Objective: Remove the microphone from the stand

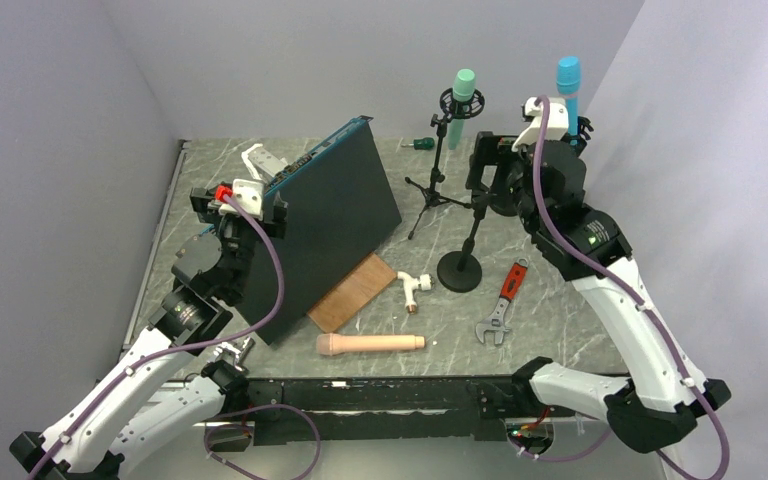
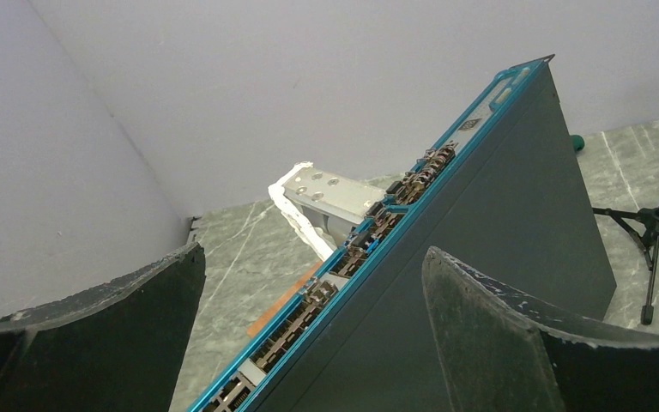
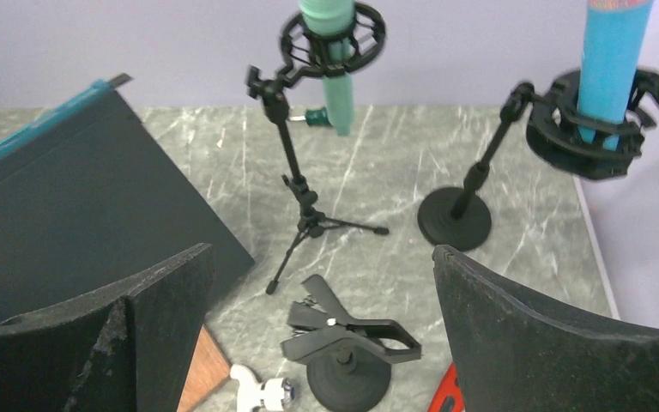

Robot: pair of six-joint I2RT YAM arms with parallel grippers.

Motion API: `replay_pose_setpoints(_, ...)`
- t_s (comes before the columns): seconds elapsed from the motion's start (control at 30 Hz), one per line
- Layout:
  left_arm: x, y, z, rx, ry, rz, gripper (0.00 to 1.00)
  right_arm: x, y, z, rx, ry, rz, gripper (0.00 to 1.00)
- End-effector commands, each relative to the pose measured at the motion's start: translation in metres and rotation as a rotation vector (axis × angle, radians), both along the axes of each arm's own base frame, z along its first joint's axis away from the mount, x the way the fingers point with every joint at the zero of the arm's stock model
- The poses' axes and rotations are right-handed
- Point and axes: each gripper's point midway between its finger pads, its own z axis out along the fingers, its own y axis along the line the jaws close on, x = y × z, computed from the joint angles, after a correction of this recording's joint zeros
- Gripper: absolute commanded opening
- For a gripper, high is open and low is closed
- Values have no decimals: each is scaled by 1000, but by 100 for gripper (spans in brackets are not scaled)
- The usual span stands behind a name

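A green microphone (image 1: 463, 93) sits in the shock mount of a tripod stand (image 1: 432, 195) at the back; it also shows in the right wrist view (image 3: 336, 73). A blue microphone (image 1: 567, 78) stands in a round-base stand's mount (image 3: 596, 129) at the back right. An empty clip stand (image 1: 459, 270) stands mid-table (image 3: 352, 339). A beige microphone (image 1: 370, 344) lies on the table in front. My right gripper (image 1: 482, 172) is open and empty, above the empty clip stand (image 3: 322, 257). My left gripper (image 1: 240, 210) is open, above the dark panel.
A large dark blue-edged panel (image 1: 335, 225) leans at left of centre on a wooden board (image 1: 352, 292). A white pipe fitting (image 1: 412, 288), a red-handled wrench (image 1: 500, 305), a green screwdriver (image 1: 420, 144) and a white bracket (image 1: 260, 160) lie around.
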Motion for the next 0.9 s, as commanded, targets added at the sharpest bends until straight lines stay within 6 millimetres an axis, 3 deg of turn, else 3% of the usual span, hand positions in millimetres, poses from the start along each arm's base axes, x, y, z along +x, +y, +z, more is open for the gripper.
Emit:
replay_pose_setpoints(0.0, -5, -1, 23, -64, -46, -28, 99, 3, -10, -18, 121, 103, 5, 99)
replay_pose_setpoints(0.27, -6, -5, 22, -72, -40, -51, 99, 13, -21, -39, 215, 86, 15, 96)
replay_pose_setpoints(0.33, -6, -5, 23, -78, -42, -54, 99, 11, -27, -43, 198, 29, 5, 91)
replay_pose_setpoints(0.5, -8, -7, 24, -86, -48, -68, 99, 11, -37, -49, 190, -93, -25, 88)
replay_pose_setpoints(0.87, -8, -7, 25, -88, -47, -70, 99, 22, -35, -57, 156, -91, -21, 89)
